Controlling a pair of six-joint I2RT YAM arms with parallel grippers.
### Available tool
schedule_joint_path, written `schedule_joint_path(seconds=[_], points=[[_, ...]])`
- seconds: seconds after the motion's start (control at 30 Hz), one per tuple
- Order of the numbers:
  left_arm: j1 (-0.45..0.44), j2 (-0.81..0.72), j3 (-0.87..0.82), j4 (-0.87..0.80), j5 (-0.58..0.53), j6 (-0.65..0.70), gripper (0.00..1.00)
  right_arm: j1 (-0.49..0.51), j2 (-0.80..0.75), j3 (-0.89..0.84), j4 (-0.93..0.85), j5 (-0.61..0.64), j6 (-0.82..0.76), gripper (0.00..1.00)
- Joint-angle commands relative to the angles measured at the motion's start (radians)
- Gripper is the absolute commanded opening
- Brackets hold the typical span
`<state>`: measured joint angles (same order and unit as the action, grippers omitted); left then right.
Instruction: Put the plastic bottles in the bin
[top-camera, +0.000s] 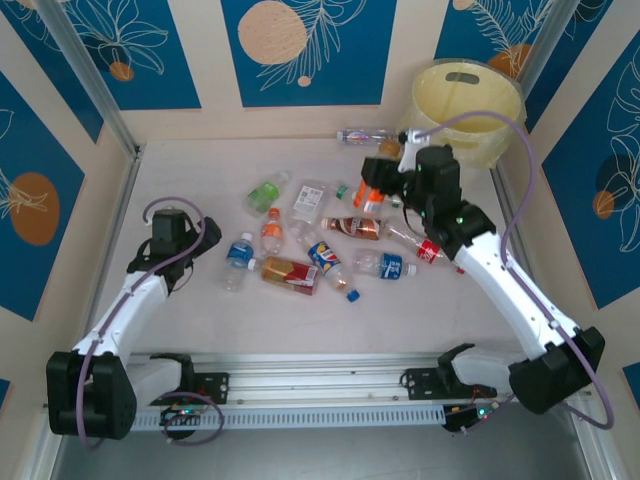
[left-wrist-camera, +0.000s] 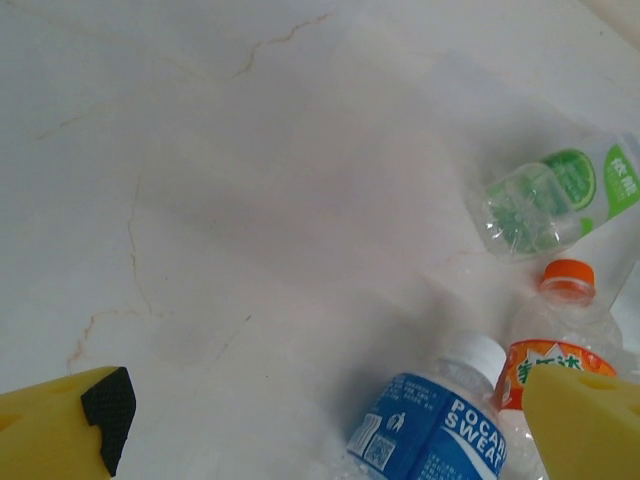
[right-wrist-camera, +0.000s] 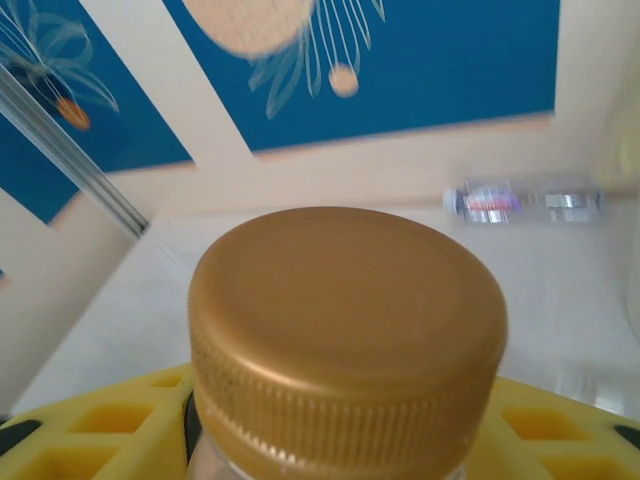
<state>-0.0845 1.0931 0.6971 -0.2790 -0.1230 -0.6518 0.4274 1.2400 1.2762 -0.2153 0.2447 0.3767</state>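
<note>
Between right fingers (right-wrist-camera: 100, 425), bottle (right-wrist-camera: 345, 330) (body hidden)

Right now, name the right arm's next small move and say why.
Probably swing the right tool toward the far right until it hangs over the bin. It is shut on the gold-capped bottle, held upright, and the bin's open mouth stands just beyond it, so a short carry should line up the drop.
</note>
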Motion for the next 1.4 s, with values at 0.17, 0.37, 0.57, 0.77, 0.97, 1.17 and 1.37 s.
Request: schedule_joint_path(seconds=[0.17, 0.37, 0.57, 0.77, 0.97, 1.17, 1.37], points=[[0.005, -0.085, -0.033, -0.014, 0.036, -0.003, 1.0, -0.11, 0.23, 0.39, 0.038, -0.087, -0.114, 0.0], [0.006, -0.071, -0.034, -0.004, 0.042, -0.009, 1.0, -0.197, 0.382, 0.588, 0.122, -0.043, -0.102, 0.0], [0.005, -0.053, -0.042, 0.006, 0.047, -0.018, 1.0, -0.295, 0.551, 0.751, 0.266, 0.093, -0.1, 0.0], [0.006, -0.061, -0.051, -0.005, 0.031, -0.017, 1.0, -0.372, 0.737, 0.905, 0.192, 0.296, -0.226, 0.0], [0.006, -0.08, -0.075, 0.01, 0.016, -0.029, 1.0, -0.442, 0.89, 1.149, -0.174, 0.118, -0.2, 0.0], [0.006, -0.073, -0.088, 0.028, 0.036, -0.046, 1.0, -0.486, 0.889, 1.114, -0.346, -0.21, -0.142, 0.04], [0.005, -0.067, -0.082, 0.025, 0.055, -0.039, 1.0, -0.49, 0.86, 1.035, -0.425, -0.383, -0.16, 0.07]])
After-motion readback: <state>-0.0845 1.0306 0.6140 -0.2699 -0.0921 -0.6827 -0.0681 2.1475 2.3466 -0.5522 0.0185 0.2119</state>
